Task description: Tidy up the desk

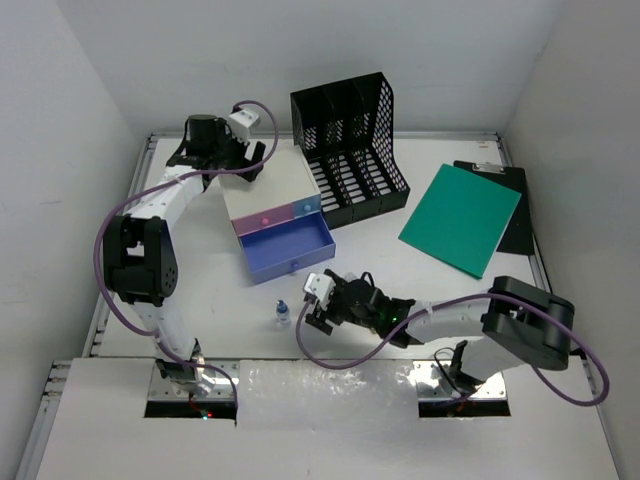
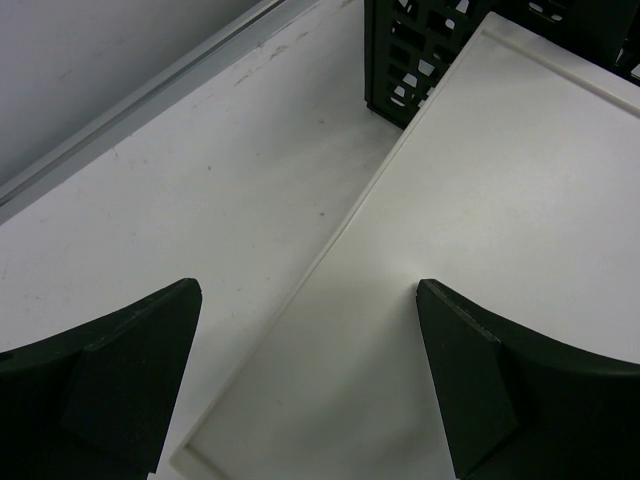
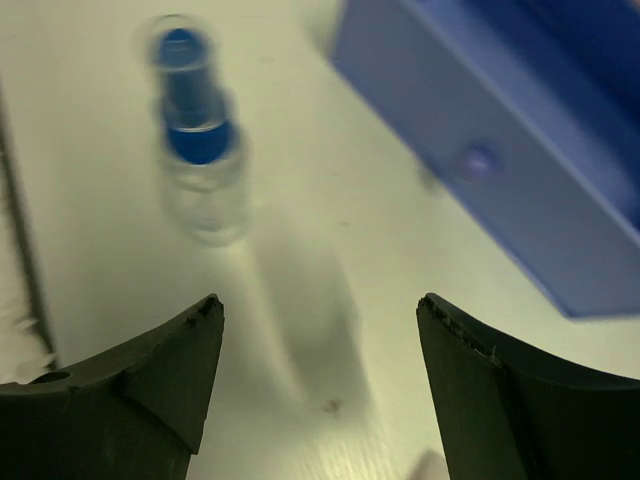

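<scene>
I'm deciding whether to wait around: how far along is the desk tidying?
Early, it seems. Done: the blue drawer is pulled open and looks empty. In hand: nothing; the right gripper hangs open near the small blue-capped bottle standing on the desk, the left gripper open over the drawer box. Left: the bottle and the green folder overlapping the black clipboard probably need putting away.

The little bottle (image 3: 197,150) looks blurry, the blue drawer (image 3: 520,130) runs off the picture's edge, and the green folder (image 1: 460,218) hides part of the black clipboard (image 1: 517,230).
</scene>
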You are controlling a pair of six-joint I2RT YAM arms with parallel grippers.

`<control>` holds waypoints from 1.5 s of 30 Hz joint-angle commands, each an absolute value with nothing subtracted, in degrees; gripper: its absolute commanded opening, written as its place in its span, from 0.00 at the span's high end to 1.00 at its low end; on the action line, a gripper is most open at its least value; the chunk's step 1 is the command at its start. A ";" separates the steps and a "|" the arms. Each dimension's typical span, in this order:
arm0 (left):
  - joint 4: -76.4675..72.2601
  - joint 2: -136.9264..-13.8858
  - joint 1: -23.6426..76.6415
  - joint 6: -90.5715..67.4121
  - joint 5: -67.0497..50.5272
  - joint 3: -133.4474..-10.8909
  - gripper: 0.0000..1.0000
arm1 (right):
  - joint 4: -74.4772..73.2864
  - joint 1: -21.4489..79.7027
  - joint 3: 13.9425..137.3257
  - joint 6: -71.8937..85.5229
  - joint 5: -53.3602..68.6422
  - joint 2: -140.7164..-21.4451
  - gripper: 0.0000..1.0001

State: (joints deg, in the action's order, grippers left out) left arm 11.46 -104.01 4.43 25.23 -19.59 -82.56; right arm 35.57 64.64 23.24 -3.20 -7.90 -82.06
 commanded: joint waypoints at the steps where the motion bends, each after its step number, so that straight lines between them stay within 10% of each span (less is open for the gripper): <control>1: 19.51 -106.43 4.22 27.25 -18.11 -81.56 0.12 | 42.44 64.95 24.78 -5.45 9.12 -85.94 0.24; 11: 20.30 -105.56 4.31 27.77 -18.28 -81.21 0.12 | 59.15 64.86 33.21 -0.35 15.03 -104.58 0.26; 18: 20.39 -105.38 4.31 27.77 -18.46 -81.12 0.12 | 60.65 64.86 33.49 1.67 14.68 -105.03 0.75; 25: 20.39 -105.38 4.31 27.95 -18.54 -81.12 0.12 | 43.76 65.91 36.46 -4.72 8.99 -97.24 1.00; 34: 20.39 -105.38 4.31 28.39 -18.28 -81.21 0.12 | 2.85 68.21 66.67 -35.84 -32.32 -100.44 1.00; 41: 20.74 -105.12 4.31 28.92 -17.58 -81.21 0.12 | -7.46 62.85 79.09 -40.25 -33.06 -112.32 0.90; 45: 21.00 -105.21 4.31 29.09 -17.58 -81.56 0.12 | -8.96 61.70 81.47 -40.60 -32.08 -115.74 0.43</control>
